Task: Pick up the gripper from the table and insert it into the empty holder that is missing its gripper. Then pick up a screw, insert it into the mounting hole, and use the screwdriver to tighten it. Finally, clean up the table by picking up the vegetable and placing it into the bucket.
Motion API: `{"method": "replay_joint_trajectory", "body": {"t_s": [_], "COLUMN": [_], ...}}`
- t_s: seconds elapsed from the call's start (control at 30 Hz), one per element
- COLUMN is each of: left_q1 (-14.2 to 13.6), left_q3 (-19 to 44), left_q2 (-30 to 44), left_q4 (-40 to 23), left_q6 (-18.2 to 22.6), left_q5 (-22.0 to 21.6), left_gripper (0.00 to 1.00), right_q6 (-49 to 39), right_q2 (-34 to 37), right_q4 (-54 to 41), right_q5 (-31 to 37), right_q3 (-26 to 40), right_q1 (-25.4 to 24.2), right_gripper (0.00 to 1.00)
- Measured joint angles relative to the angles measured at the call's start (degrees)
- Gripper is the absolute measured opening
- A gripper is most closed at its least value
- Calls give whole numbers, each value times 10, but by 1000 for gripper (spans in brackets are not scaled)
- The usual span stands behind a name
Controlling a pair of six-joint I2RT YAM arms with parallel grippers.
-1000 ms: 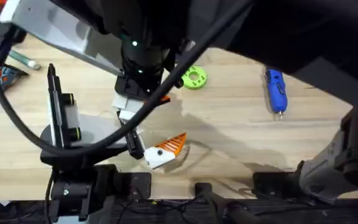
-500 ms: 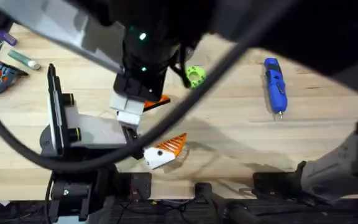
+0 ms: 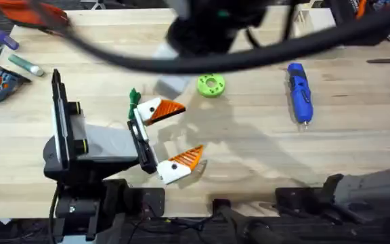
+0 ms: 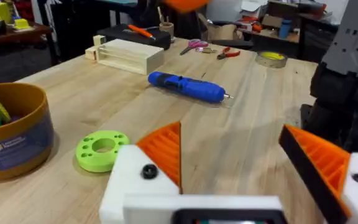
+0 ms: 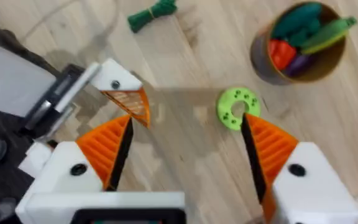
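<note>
My left gripper (image 3: 188, 132) rests open on the table, and both of its white mounts carry orange fingertips. The far mount, the holder (image 3: 149, 108), has the orange gripper tip (image 3: 169, 108) seated in it and a dark screw head (image 5: 115, 84) in its side. Close beside that mount lies the dark-green vegetable (image 3: 134, 97), also seen as vegetable (image 5: 153, 14). The blue screwdriver (image 3: 299, 93) lies at the right. The bucket (image 5: 303, 43) holds toy vegetables. My right gripper (image 5: 187, 124) hangs open high above the holder, holding nothing.
A bright green disc (image 3: 210, 85) lies between the holder and the bucket (image 4: 11, 137). A wooden box (image 4: 126, 55) stands behind the screwdriver (image 4: 188, 87). Pens and small tools lie at the far left (image 3: 19, 62). My right arm (image 3: 208, 27) crosses the far side, blurred.
My right arm has lifted away from the left gripper's far finger toward the camera, uncovering that finger and the vegetable. The left arm has not moved.
</note>
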Motion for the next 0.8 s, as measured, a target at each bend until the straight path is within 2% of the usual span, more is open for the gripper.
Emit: {"method": "replay_joint_trajectory", "body": {"t_s": [0.13,0.27,0.33,0.37,0.47,0.7,0.8], "left_q1": [0,0,0,0,0,0,0], "left_q3": [0,0,0,0,0,0,0], "left_q2": [0,0,0,0,0,0,0], "left_q4": [0,0,0,0,0,0,0], "left_q6": [0,0,0,0,0,0,0], "left_q5": [0,0,0,0,0,0,0], "left_gripper": [986,986,986,986,986,985,985], "right_q6": [16,51,71,97,112,177,213], "right_q2": [-61,-130,-162,-205,-241,-316,-339], "right_q4": [31,87,103,113,126,212,236], "right_q5": [9,11,11,11,13,13,13], "right_q3": [-73,-175,-223,-290,-348,-489,-536], "right_q1": [-28,-67,-96,-149,-190,-246,-307], "right_gripper": [991,991,991,991,991,992,991]}}
